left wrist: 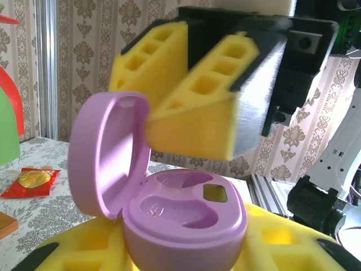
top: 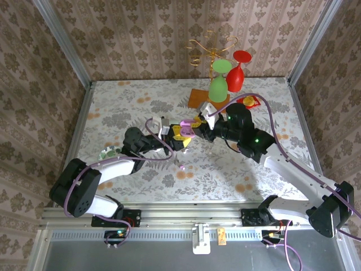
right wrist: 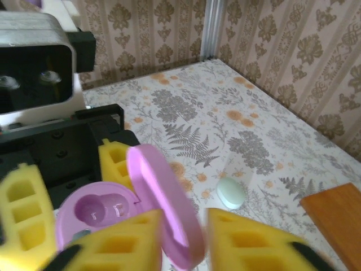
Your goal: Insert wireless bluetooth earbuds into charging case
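Note:
The purple charging case [left wrist: 186, 226] stands open, with its lid [left wrist: 104, 152] raised and both sockets empty. My left gripper [top: 176, 139] is shut on the case body, whose sides rest against the yellow foam fingers [left wrist: 84, 254]. My right gripper [right wrist: 180, 248] is open, with its yellow fingers [right wrist: 254, 243] on either side of the raised lid [right wrist: 163, 203]. From the left wrist it looks blurred just above the case [left wrist: 192, 84]. A tiny purplish bit, likely one of the earbuds [top: 181, 167], lies on the table below both grippers.
A pale green oval case [right wrist: 231, 192] lies on the floral tablecloth. At the back stand a green glass [top: 218, 84], a red glass [top: 240, 70] and a gold rack [top: 211, 48]. A wooden board [top: 198, 97] and a snack packet [left wrist: 34, 179] lie nearby.

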